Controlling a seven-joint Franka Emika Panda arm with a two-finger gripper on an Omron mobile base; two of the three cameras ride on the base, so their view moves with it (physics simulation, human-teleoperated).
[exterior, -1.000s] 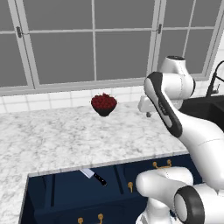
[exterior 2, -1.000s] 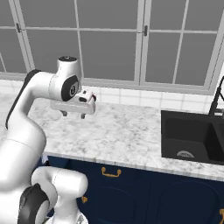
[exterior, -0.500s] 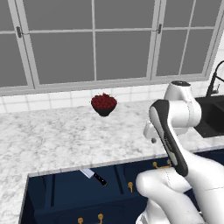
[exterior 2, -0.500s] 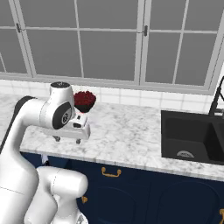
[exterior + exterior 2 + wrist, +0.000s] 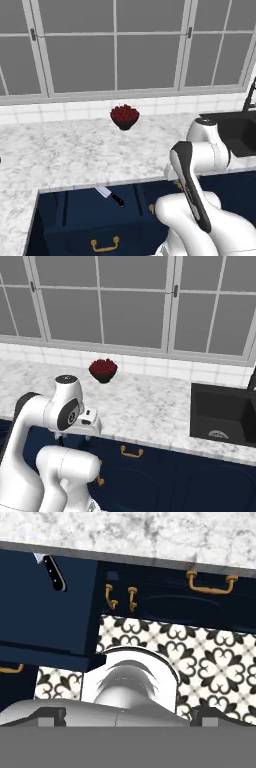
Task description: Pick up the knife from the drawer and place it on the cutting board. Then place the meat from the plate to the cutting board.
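Below, knife in open drawer

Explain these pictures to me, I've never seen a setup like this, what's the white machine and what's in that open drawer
It is a rendered kitchen. The white machine is a robot arm on a driving base. Two pictures come from cameras on the base, behind the arm to its left and right. The third comes from a camera on its hand, looking down past the cabinet fronts to the patterned floor. The open navy drawer holds a small knife with a black handle. On the marble counter stands a dark bowl of red fruit, with a black sink beside it. The jaws stand open and hold nothing.
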